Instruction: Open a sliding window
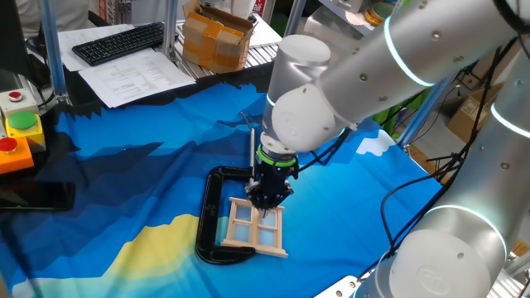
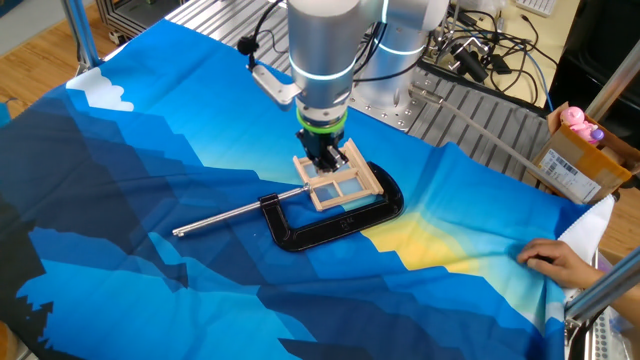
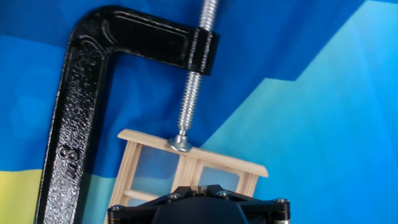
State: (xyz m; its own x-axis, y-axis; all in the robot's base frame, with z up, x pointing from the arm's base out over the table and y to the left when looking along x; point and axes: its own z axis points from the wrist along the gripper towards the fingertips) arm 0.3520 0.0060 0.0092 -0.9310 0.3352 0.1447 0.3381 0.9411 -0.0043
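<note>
The sliding window (image 1: 258,228) is a small light wood frame with bluish panes, lying flat on the blue cloth. A black C-clamp (image 1: 207,217) holds it, its screw rod (image 3: 193,93) pressing on the frame's top edge. My gripper (image 1: 267,203) points straight down onto the window's middle, near the cross bars. Its fingertips (image 3: 200,186) are together, with nothing seen between them. The other fixed view shows the window (image 2: 345,182) under the gripper (image 2: 326,163) and the clamp (image 2: 330,228) around it. In the hand view the window (image 3: 155,165) is partly hidden by the hand's body.
A button box (image 1: 18,136) and a black phone (image 1: 33,196) sit at the left edge. A keyboard (image 1: 120,41) and a cardboard box (image 1: 217,37) are at the back. A person's hand (image 2: 555,262) rests on the cloth's right edge in the other fixed view.
</note>
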